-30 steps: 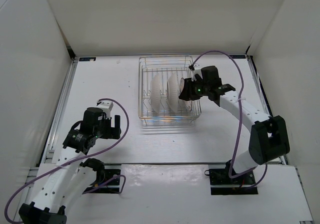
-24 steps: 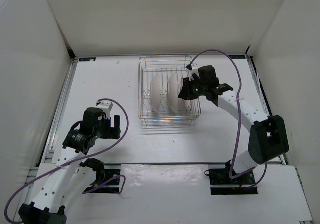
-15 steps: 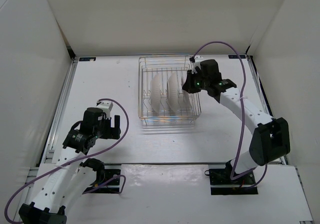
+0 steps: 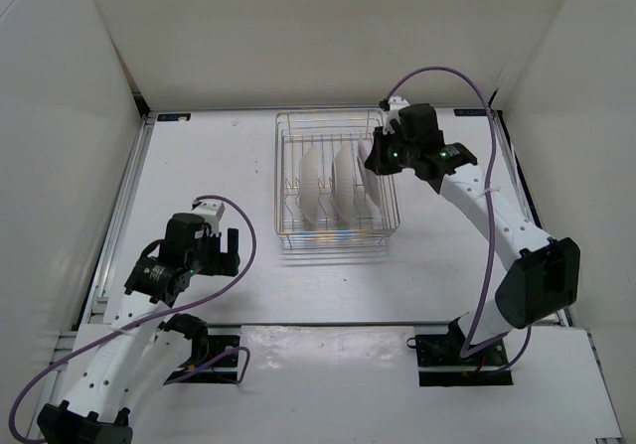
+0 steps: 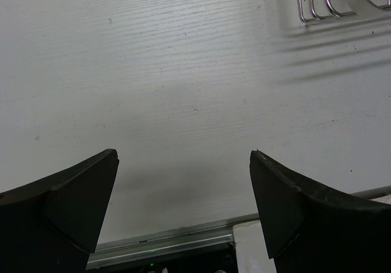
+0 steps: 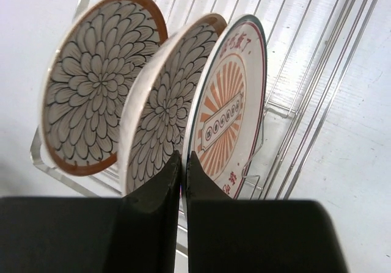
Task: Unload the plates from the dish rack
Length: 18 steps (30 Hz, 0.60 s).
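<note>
The silver wire dish rack [image 4: 333, 116] stands at the table's back centre with three plates on edge in it. In the right wrist view, two brown-rimmed petal plates [image 6: 101, 83] [image 6: 165, 108] stand left of the grey-rimmed plate with the orange motif [image 6: 235, 108]. My right gripper [image 6: 183, 160] is shut on the grey-rimmed plate's rim, one finger on each face. From above, the right gripper [image 4: 376, 166] sits over the rack's right side, on that plate [image 4: 370, 194]. My left gripper [image 5: 183, 193] [image 4: 221, 250] is open and empty over bare table, left of the rack.
The rack's wires [image 6: 317, 71] run right of the held plate. A corner of the rack [image 5: 324, 4] shows at the top of the left wrist view. White walls enclose the table on three sides. A metal rail [image 4: 124, 196] runs along the left edge.
My right gripper has moved toward the back of the rack with the grey-rimmed plate pinched in it, and the plate now leans out from the others. The left arm has not moved.
</note>
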Each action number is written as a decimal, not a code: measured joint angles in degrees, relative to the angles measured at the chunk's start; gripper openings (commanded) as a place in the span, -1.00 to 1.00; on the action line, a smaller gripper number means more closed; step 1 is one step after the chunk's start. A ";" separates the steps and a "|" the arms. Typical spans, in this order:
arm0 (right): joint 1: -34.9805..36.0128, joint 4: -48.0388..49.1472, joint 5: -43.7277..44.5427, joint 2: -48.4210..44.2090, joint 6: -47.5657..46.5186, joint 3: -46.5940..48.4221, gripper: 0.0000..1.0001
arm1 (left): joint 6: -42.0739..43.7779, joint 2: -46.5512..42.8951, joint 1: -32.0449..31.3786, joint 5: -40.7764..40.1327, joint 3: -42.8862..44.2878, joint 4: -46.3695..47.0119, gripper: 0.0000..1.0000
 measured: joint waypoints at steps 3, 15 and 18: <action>0.24 -2.40 0.22 -0.37 -0.44 3.04 -1.00 | -0.02 -0.02 0.00 0.00 0.00 -0.07 1.00; 0.20 -7.85 10.32 -25.20 -1.88 -0.24 -1.00 | -0.02 -0.11 0.00 -0.02 0.00 -0.39 1.00; 0.20 -10.95 12.02 -31.65 -1.49 -5.44 -1.00 | -0.02 -0.11 0.00 -0.02 0.00 -0.39 1.00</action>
